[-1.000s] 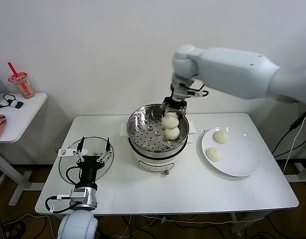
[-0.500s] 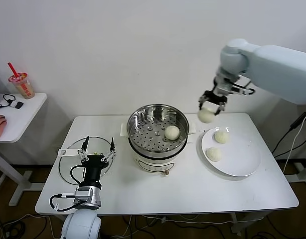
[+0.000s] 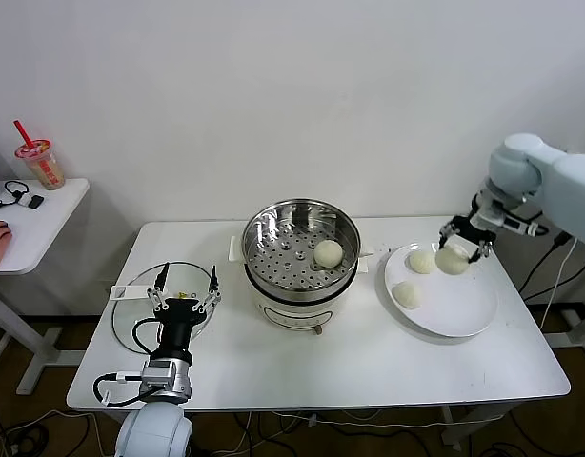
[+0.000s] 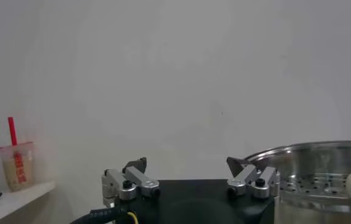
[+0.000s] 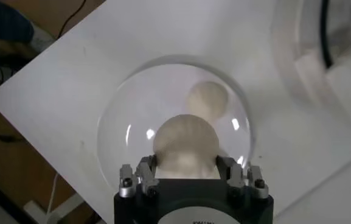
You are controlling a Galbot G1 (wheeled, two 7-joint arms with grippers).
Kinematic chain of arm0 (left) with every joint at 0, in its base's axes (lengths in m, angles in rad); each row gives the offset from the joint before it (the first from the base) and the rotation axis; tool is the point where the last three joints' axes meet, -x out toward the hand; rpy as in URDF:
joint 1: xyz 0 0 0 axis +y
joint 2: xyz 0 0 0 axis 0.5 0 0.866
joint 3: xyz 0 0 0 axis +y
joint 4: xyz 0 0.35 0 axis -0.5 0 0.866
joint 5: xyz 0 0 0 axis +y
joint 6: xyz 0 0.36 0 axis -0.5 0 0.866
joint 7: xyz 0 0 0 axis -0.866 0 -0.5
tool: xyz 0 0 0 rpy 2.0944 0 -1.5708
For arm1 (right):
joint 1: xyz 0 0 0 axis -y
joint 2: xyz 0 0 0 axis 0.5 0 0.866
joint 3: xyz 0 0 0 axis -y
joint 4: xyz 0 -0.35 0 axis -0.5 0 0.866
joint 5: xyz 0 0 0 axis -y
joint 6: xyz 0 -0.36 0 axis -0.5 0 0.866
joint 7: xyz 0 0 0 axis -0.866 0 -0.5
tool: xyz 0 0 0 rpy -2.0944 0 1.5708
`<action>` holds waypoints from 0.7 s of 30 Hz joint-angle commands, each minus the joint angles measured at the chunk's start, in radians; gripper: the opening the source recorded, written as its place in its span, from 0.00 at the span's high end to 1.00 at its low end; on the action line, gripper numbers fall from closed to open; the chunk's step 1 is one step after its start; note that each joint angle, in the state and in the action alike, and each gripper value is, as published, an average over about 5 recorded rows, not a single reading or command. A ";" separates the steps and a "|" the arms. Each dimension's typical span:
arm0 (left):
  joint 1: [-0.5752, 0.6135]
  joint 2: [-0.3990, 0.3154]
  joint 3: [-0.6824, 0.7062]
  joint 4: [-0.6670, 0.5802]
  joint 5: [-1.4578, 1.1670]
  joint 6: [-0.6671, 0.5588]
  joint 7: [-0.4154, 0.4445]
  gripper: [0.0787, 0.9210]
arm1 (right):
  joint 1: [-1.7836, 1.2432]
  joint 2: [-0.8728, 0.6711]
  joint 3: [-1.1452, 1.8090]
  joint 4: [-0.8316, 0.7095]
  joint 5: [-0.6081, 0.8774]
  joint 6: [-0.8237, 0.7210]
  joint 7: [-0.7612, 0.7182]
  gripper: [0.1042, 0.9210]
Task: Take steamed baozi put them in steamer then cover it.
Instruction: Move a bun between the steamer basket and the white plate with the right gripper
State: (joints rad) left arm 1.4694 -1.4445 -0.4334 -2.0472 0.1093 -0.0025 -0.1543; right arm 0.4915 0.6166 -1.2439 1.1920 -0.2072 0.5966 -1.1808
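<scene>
Baozi [image 3: 453, 259] sat between the jaws of the right gripper [image 3: 462, 246], which clenched on it above the far side of the white plate [image 3: 454, 314]; the right wrist view showed the bun [image 5: 185, 145] gripped from both sides over the plate [image 5: 117, 131]. Two more buns lay on that plate, one [image 3: 422, 261] just beside the held one and another [image 3: 407, 294] nearer the front. A fourth bun [image 3: 328, 252] rested on the perforated tray inside the steamer [image 3: 273, 276], which stood uncovered at the middle of the desk [image 3: 369, 362]. The left gripper [image 3: 183, 288] hung with jaws released and wide above the glass lid [image 3: 131, 319] at the desk's left side
</scene>
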 commanded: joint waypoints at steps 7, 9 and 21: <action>0.015 -0.003 -0.010 0.005 0.015 -0.007 0.000 0.12 | -0.356 0.007 0.260 -0.109 -0.197 0.014 -0.005 0.32; 0.018 -0.002 -0.012 0.006 0.015 -0.009 0.000 0.12 | -0.381 0.020 0.276 -0.121 -0.215 0.018 -0.005 0.32; 0.030 -0.001 -0.018 0.012 0.015 -0.015 0.000 0.12 | -0.466 0.072 0.346 -0.171 -0.268 0.031 -0.004 0.32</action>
State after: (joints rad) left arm 1.4953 -1.4469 -0.4502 -2.0385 0.1228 -0.0151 -0.1547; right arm 0.1262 0.6618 -0.9708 1.0615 -0.4168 0.6197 -1.1861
